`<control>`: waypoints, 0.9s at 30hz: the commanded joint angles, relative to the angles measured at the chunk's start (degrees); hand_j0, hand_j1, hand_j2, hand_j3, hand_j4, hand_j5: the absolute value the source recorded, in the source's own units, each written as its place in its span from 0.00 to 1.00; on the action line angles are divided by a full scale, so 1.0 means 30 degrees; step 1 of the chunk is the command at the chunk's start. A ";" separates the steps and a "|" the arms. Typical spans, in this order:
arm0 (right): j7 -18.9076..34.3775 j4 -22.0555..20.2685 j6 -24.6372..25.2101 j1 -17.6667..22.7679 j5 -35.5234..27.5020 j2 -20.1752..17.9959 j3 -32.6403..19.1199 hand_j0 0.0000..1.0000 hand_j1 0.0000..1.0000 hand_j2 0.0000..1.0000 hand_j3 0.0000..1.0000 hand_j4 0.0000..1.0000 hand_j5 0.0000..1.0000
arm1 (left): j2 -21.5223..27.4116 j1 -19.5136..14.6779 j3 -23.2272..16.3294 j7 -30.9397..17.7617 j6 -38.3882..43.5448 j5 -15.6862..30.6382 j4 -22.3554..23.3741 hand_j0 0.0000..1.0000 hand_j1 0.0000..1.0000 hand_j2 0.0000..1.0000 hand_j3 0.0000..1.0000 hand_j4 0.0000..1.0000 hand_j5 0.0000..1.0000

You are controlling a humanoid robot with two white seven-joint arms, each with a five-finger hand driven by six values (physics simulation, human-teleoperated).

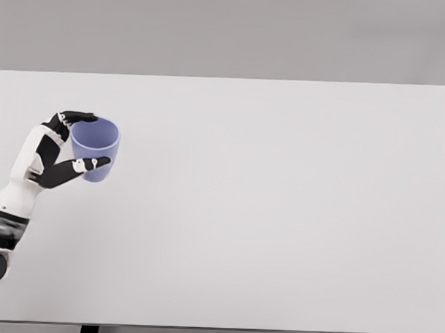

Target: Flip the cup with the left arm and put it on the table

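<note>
In the head view, the left hand (62, 150) gripped the cup (96, 148) near the table's (279, 212) left edge, fingers over the far rim and thumb across the front wall. The cup's mouth faced up, so the flip looked done; setting it down and letting go seemed to remain, though whether its base touched the table could not be told. The cup was light blue-violet, smooth, tapering toward the base, with no handle in sight. The right hand was out of view.
</note>
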 commanded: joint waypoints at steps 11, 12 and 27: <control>0.0004 0.0001 -0.0001 0.0000 0.0001 0.0000 0.0001 1.00 1.00 1.00 1.00 1.00 1.00 | 0.0419 0.0234 0.0019 0.0023 0.0922 0.1194 -0.0232 0.59 0.59 0.59 0.59 0.59 0.59; 0.0004 0.0001 -0.0001 0.0000 0.0001 0.0000 0.0001 1.00 1.00 1.00 1.00 1.00 1.00 | 0.0331 0.0263 0.0165 -0.0006 0.0922 0.1136 -0.0232 0.59 0.59 0.59 0.59 0.59 0.59; 0.0004 0.0001 -0.0001 0.0000 0.0001 0.0000 0.0001 1.00 1.00 1.00 1.00 1.00 1.00 | 0.0419 0.0293 0.0253 0.0023 0.0893 0.0960 -0.0232 0.83 0.83 0.83 0.83 0.83 0.83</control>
